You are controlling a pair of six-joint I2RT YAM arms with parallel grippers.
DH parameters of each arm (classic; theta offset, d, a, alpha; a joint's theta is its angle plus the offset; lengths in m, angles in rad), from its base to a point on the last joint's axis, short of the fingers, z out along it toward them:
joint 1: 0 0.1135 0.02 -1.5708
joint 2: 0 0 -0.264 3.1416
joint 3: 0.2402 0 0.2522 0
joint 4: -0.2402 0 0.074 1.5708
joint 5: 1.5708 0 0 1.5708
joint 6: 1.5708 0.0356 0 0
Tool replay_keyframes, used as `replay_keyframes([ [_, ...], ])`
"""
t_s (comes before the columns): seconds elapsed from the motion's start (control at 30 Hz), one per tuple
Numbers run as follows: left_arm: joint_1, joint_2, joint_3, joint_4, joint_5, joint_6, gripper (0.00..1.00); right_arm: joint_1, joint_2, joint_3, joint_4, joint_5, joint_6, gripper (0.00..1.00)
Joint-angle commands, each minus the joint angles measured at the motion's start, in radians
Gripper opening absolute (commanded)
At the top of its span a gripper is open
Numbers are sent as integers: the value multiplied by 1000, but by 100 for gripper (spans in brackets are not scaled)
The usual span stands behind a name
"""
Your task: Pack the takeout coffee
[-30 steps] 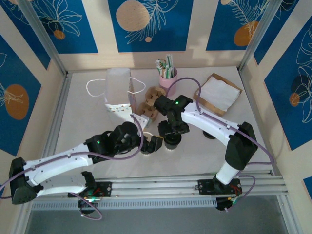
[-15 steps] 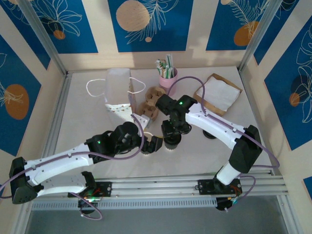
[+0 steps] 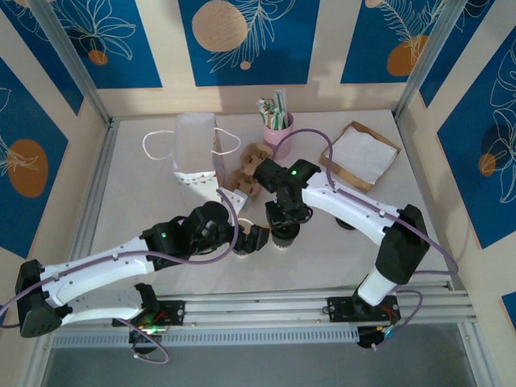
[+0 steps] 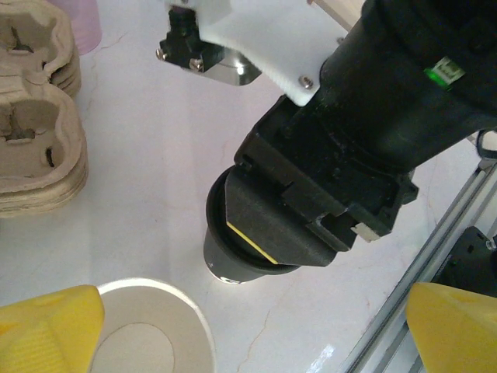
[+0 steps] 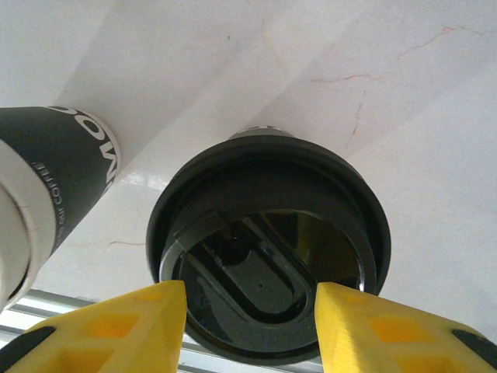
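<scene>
Takeout coffee (image 5: 268, 249) is standing upright on the white table (image 3: 145, 201), near its middle, black lid facing up. From the top view the cup (image 3: 284, 239) is sitting directly under the right arm's wrist.

Right gripper (image 5: 248, 299) is hanging straight over the lid. Its yellow fingers (image 5: 116, 326) are standing apart, one at 9 o'clock and one at 3 o'clock of the lid, with the lid below them. Whether the pads are pressing on the cup, cannot tell. The left wrist view is showing the gripper body covering the top of the cup (image 4: 225, 260).

Just beside the coffee, at its 9 o'clock, an open-topped cup (image 4: 155, 326) is standing, white rim, cream inside. The right wrist view is showing a dark printed sleeve on it (image 5: 54, 194).

Left gripper (image 4: 256, 311) is hovering by that open cup, jaws spread wide, holding nothing.

Farther out in the top view:
- stack of cardboard carriers (image 3: 250, 171) lying at 11 o'clock of the coffee
- pink cup of straws (image 3: 278, 133) standing at 12 o'clock, beyond the carriers
- white handled bag (image 3: 196, 153) standing at 10 o'clock
- white napkins on a brown tray (image 3: 363, 153) lying at 2 o'clock, well apart
</scene>
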Motion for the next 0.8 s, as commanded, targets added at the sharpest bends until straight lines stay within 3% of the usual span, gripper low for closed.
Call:
replay_keyframes([
  [0.0,-9,-8,1,28,-20,1,100,7,20,-30,-5,-27,-3,48],
  [0.5,-9,-5,1,35,-18,0,100,24,20,-66,-21,-8,16,48],
  [0.77,-9,-17,3,31,-28,-2,100,33,-27,44,-52,-6,9,60],
])
